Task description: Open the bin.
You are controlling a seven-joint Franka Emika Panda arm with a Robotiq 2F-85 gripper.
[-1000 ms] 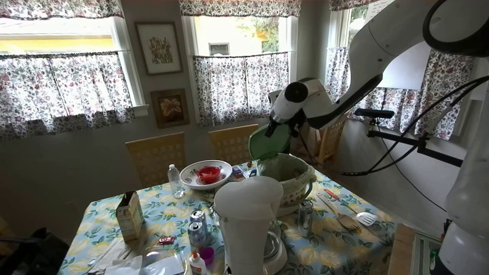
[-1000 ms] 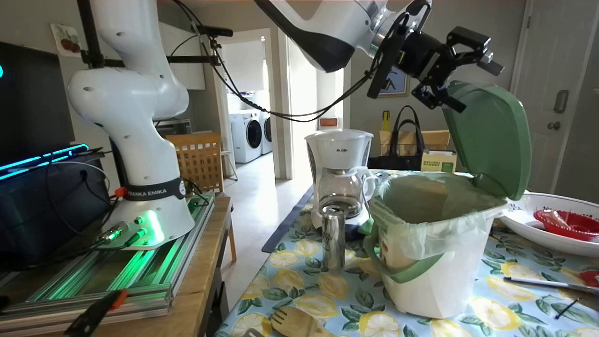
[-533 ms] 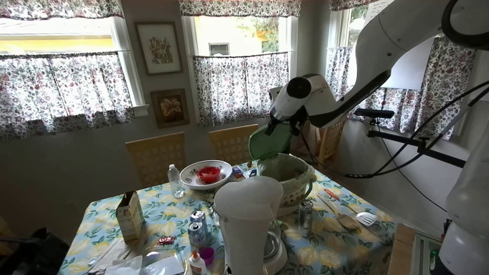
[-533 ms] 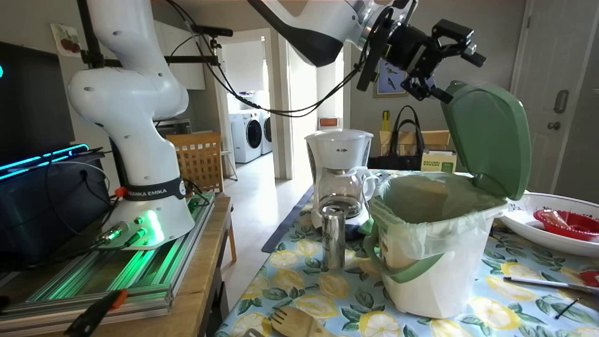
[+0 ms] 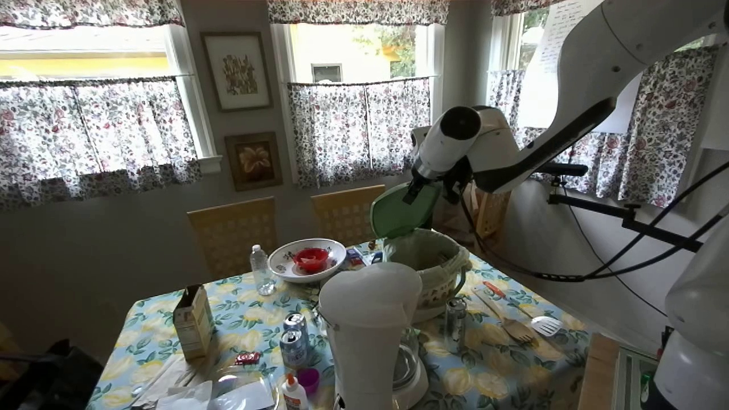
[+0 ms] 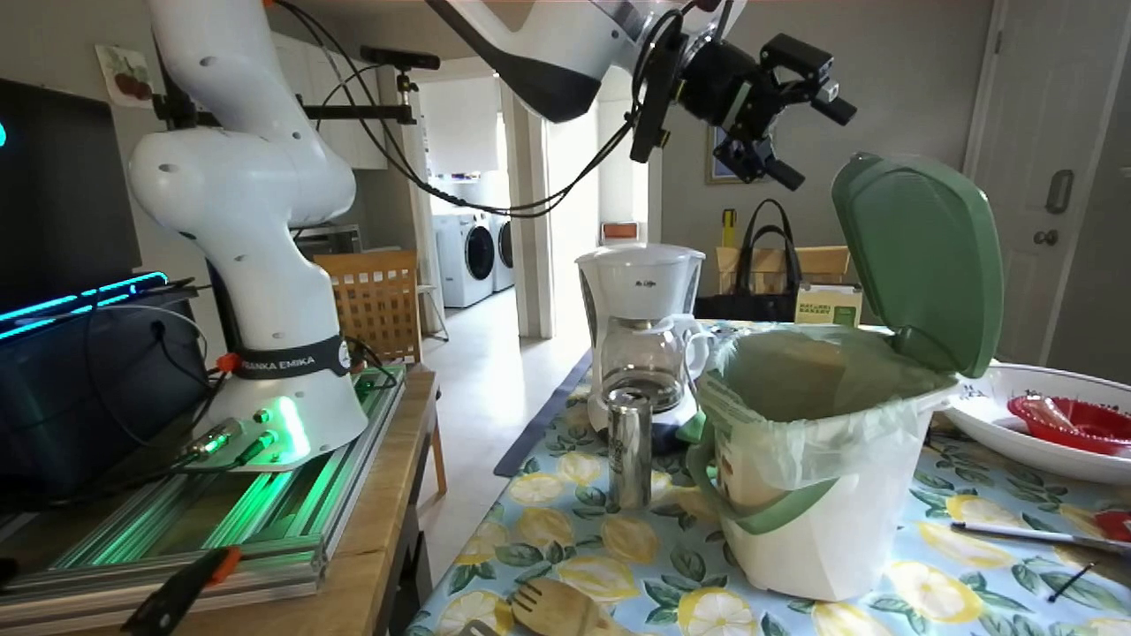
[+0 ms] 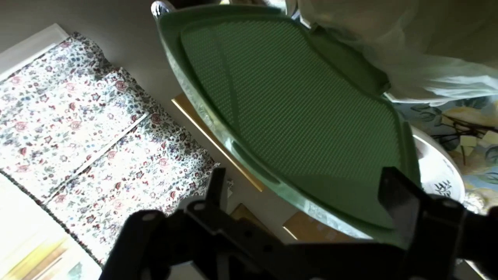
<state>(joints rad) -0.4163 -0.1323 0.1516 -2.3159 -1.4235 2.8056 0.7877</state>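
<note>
The claw [image 6: 819, 146] hangs in the air above the worktop [image 6: 645, 574], its two fingers [image 6: 833, 108] spread wide apart. The arm [image 6: 565, 53] reaches in from behind it.

In both exterior views the bin [image 6: 870, 521] stands upright below the claw. Its green lid [image 6: 928, 265] is raised, standing roughly upright on its hinge, ahead of the claw and mostly lower than it. In an exterior view a gap shows between the lid's edge and the lower fingertip, so the two are near but apart. The lid's textured face fills the middle of the wrist view beyond the claw, and one finger overlaps it there. The bin's mouth, lined with a pale green bag [image 6: 822, 442] folded over the rim, faces up beneath the claw. A green handle [image 6: 782, 517] hangs against the bin's outer side, well below the claw.

Farther ahead of the claw, past the bin, a white bowl [image 5: 283, 263] rests on the worktop with a red bowl [image 5: 311, 267] inside it. Lower than the claw and off to one side stands a white coffee maker [image 6: 641, 274], with a silver can [image 6: 629, 459] upright near both it and the bin. Back from the claw, toward the arm's base, lie a wooden utensil [image 5: 515, 329] and a white slotted spatula [image 5: 547, 326]. Well apart from the claw stands an upright carton [image 5: 191, 327].
</note>
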